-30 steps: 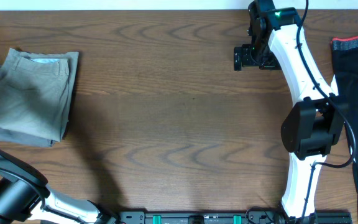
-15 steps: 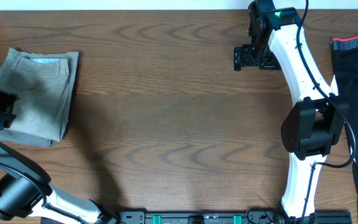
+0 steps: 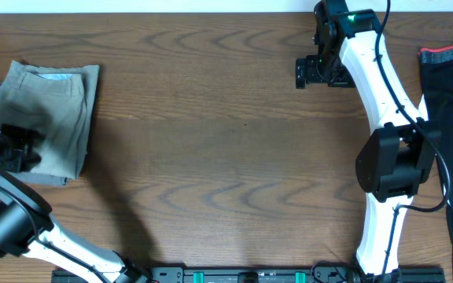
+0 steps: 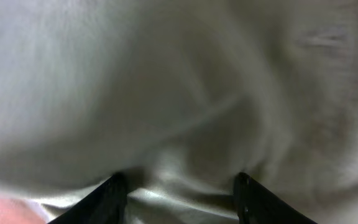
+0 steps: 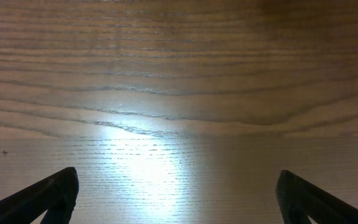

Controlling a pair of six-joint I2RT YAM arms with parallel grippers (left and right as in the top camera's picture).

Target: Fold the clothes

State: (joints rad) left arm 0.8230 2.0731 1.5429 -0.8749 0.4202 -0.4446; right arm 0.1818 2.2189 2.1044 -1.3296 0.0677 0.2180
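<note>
Two grippers reported. Overhead: folded khaki-green shorts (image 3: pixel 53 102) lie at the left edge of the table (image 3: pixel 226 157), a squared stack, probably set aside as finished; the left gripper (image 3: pixel 18 147) sits on their near-left part. Well apart, the right gripper (image 3: pixel 314 72) hovers with jaws wide and empty. Left wrist: soft matte cotton puckers between parted fingertips (image 4: pixel 246 198); whether it is pinched cannot be told. Right wrist: bare glossy woodgrain only.

The brown wooden table (image 3: pixel 226 141) carries two things. Folded khaki-green shorts (image 3: pixel 53 102) lie near the table's left edge. A dark garment (image 3: pixel 451 118) with a red band lies at its right edge.
</note>
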